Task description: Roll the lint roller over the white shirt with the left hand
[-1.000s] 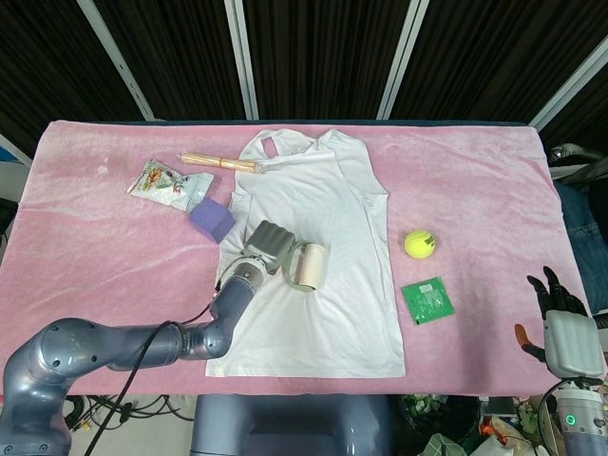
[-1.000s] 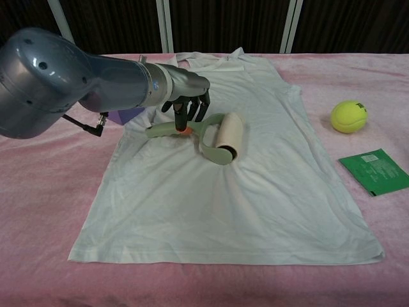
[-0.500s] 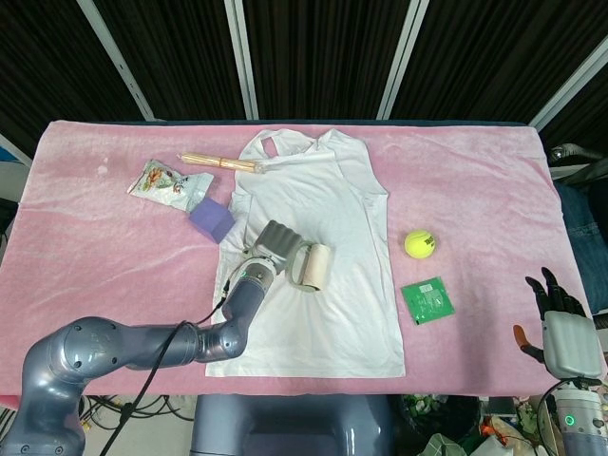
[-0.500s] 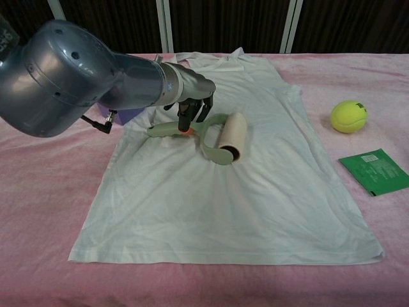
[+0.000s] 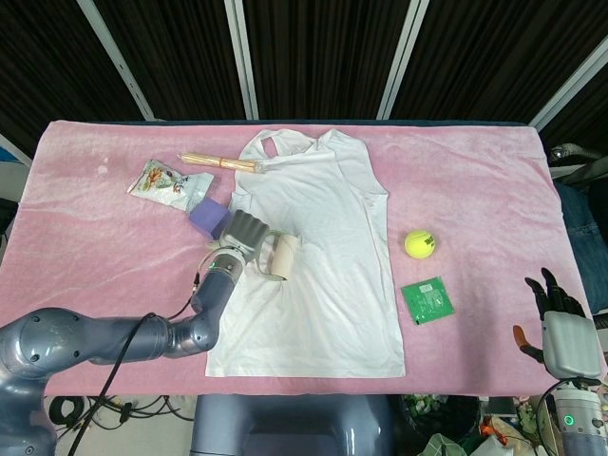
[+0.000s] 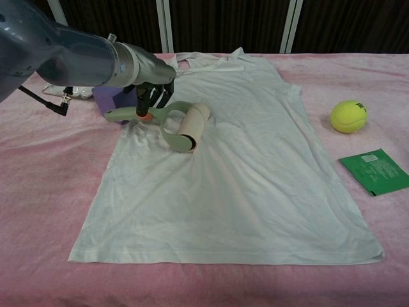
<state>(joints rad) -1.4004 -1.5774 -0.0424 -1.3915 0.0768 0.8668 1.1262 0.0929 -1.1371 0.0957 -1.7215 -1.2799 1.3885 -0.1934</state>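
Lint roller (image 6: 184,125) on left side of white shirt (image 6: 236,166), handle grasped by left hand (image 6: 151,89), fingertips hidden behind it; right hand (image 5: 562,328) released, fingers apart, wrist cut off at frame edge.

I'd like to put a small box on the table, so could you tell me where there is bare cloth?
Free: the wide pink stretch right of the white shirt, above the tennis ball, and the near-left cloth below the snack packet. Crowded: the shirt's left edge, with the purple block, sticks, lint roller and left hand.
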